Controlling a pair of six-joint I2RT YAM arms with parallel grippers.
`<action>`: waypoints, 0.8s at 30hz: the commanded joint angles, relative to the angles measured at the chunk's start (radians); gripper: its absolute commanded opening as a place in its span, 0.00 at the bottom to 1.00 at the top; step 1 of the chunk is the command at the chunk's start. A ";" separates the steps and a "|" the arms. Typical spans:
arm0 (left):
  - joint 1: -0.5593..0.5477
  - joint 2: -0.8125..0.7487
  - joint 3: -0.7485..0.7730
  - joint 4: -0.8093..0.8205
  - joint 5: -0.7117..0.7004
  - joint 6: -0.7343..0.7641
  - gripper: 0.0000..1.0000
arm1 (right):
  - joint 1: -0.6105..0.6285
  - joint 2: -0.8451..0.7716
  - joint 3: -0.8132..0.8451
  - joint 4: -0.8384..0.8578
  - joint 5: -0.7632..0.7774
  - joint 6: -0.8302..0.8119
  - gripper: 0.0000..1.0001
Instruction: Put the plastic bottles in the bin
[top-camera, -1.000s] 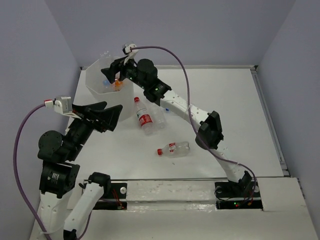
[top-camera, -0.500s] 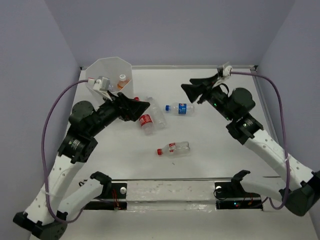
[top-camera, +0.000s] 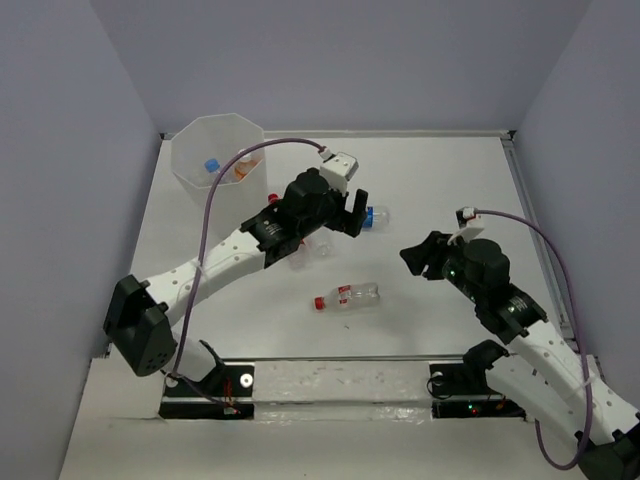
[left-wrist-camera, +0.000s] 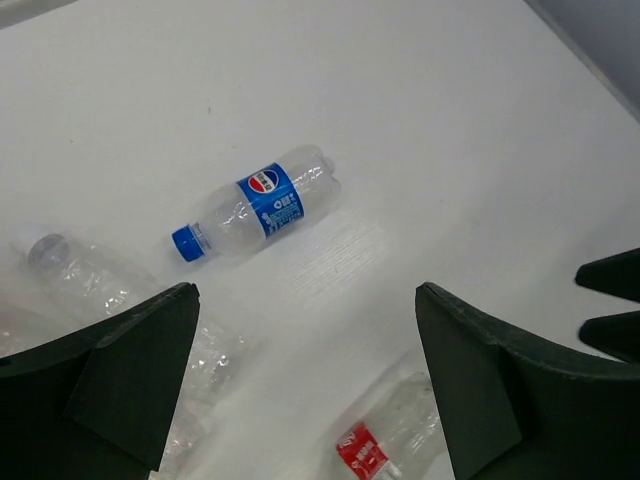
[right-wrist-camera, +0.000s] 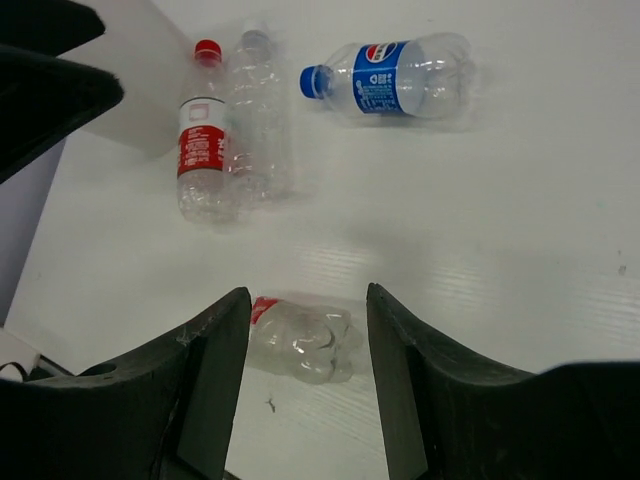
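The white bin (top-camera: 190, 165) stands at the far left with an orange bottle (top-camera: 240, 172) and a blue cap (top-camera: 211, 165) inside. My left gripper (top-camera: 350, 222) (left-wrist-camera: 305, 290) hangs wide open above the table, just short of a blue-label bottle (top-camera: 376, 215) (left-wrist-camera: 262, 202) (right-wrist-camera: 395, 78). A red-label bottle (top-camera: 347, 297) (left-wrist-camera: 395, 430) (right-wrist-camera: 300, 338) lies nearer the front. A red-capped bottle (right-wrist-camera: 203, 140) and a clear one (right-wrist-camera: 258, 120) lie side by side under the left arm. My right gripper (top-camera: 412, 258) (right-wrist-camera: 308, 293) hovers right of the red-label bottle, jaws apart, holding nothing.
Purple-grey walls close the table (top-camera: 450, 190) on three sides, with a raised strip along the right edge (top-camera: 540, 240). A metal rail (top-camera: 340, 378) runs along the near edge between the arm bases. Purple cables loop over both arms.
The left arm has swung from beside the bin out to the table's middle, over the blue-label bottle. The right arm has pulled back toward the near right, and its jaws stand narrower.
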 joint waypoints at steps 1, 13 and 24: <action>0.002 0.125 0.139 0.092 0.115 0.329 0.99 | 0.001 -0.144 -0.077 -0.102 -0.010 0.101 0.55; 0.003 0.651 0.624 -0.353 0.223 0.612 0.99 | 0.001 -0.330 -0.108 -0.207 -0.133 0.129 0.55; 0.006 0.807 0.713 -0.345 0.183 0.648 0.99 | 0.001 -0.347 -0.122 -0.182 -0.239 0.092 0.57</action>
